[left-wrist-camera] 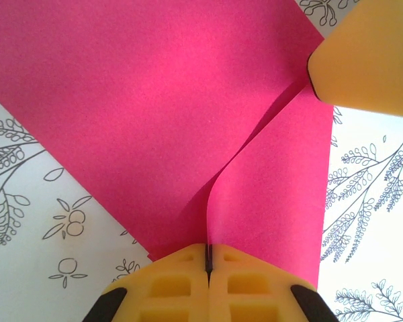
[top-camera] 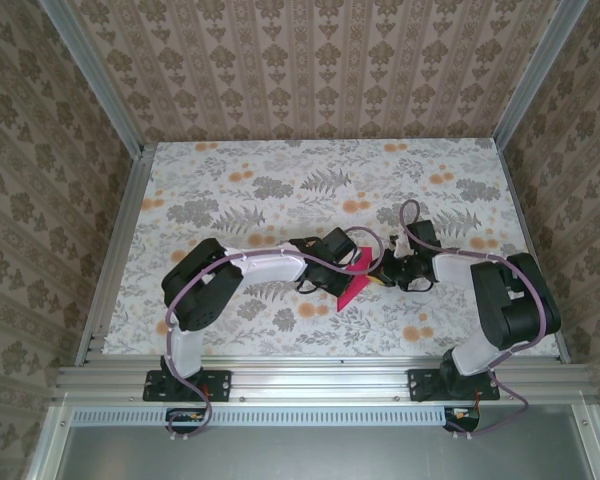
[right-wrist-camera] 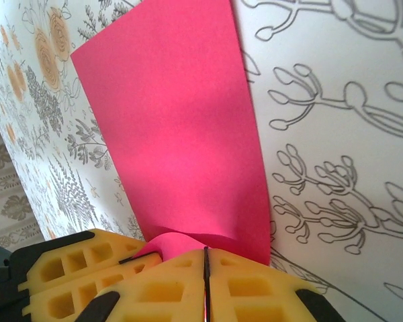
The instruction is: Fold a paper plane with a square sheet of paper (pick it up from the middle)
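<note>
Over the table (top-camera: pixel 280 190), the left gripper (left-wrist-camera: pixel 207 267) is pressed together, pinching the pink paper (left-wrist-camera: pixel 148 100); the right gripper (right-wrist-camera: pixel 205 274) pinches it likewise

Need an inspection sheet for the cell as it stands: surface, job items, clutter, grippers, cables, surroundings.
Surface: floral-print table, flat, no spills seen.
Job's things: square sheet of paper, magenta, one flap lapping over the rest, at the table's centre between the arms.
Clutter: nothing seen.
Grippers: left gripper shut on the sheet's edge; right gripper shut on the sheet as well.
Cables: lilac cable loops along each arm.
Surroundings: patterned walls on three sides; aluminium rail along the near edge.
</note>
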`<state>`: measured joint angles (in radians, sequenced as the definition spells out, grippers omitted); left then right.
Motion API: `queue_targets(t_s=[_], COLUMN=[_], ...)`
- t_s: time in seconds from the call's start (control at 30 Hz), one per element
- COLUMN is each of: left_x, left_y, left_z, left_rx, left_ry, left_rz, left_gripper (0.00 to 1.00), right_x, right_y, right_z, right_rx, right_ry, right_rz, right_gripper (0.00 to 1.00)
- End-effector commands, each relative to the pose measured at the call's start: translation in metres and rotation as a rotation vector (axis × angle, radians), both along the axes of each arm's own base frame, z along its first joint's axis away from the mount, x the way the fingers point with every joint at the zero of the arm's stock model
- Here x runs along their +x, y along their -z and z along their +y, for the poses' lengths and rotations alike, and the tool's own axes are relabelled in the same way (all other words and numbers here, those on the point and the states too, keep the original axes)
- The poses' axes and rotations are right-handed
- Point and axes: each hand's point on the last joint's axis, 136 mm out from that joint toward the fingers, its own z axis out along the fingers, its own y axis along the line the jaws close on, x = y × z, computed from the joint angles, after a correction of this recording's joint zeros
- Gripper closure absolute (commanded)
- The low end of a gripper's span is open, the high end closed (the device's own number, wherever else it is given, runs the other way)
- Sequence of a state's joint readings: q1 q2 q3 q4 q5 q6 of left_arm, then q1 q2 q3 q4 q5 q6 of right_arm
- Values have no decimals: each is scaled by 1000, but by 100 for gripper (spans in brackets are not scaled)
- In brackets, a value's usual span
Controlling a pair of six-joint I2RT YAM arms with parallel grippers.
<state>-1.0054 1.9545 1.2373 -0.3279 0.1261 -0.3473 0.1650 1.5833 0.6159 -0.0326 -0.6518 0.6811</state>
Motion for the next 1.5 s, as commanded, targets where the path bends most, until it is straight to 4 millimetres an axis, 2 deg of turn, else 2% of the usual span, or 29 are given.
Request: queue_targets(t_s=[0.0, 0.17, 0.23, 0.43, 0.53, 0.77, 0.87, 0.93, 1.17, 1.47], left_x=[-10, -10, -10, -10, -10, -10, -10, -11, -9, -9], left_y=[15, 15, 15, 14, 14, 13, 12, 13, 12, 15], left_z=[24, 24, 25, 26, 26, 26, 26, 27, 26, 25], left_rx=[88, 86, 88, 91, 89, 84, 85, 88, 77, 75], left_ry=[-28, -31, -28, -30, -30, -32, -32, -33, -47, -52], left_rz=[40, 40, 41, 38, 38, 36, 33, 36, 32, 43], left_gripper=[100, 100, 100, 100, 100, 100, 100, 100, 100, 100], right_x=[-2, -13, -16, -3, 4, -6, -10, -8, -7, -21], right_y=[10, 37, 39, 2, -3, 35, 41, 34, -19, -17], right_z=[-2, -10, -13, -11, -10, -17, -19, -18, -7, 23], right_rx=[-8, -66, -80, -48, -42, -79, -90, -79, -9, 57], right_ry=[7, 19, 19, 24, 25, 46, 48, 43, 28, 27], right_rz=[36, 94, 111, 26, 13, 97, 113, 95, -13, -17], right_gripper=[91, 92, 92, 92, 92, 93, 93, 93, 92, 92])
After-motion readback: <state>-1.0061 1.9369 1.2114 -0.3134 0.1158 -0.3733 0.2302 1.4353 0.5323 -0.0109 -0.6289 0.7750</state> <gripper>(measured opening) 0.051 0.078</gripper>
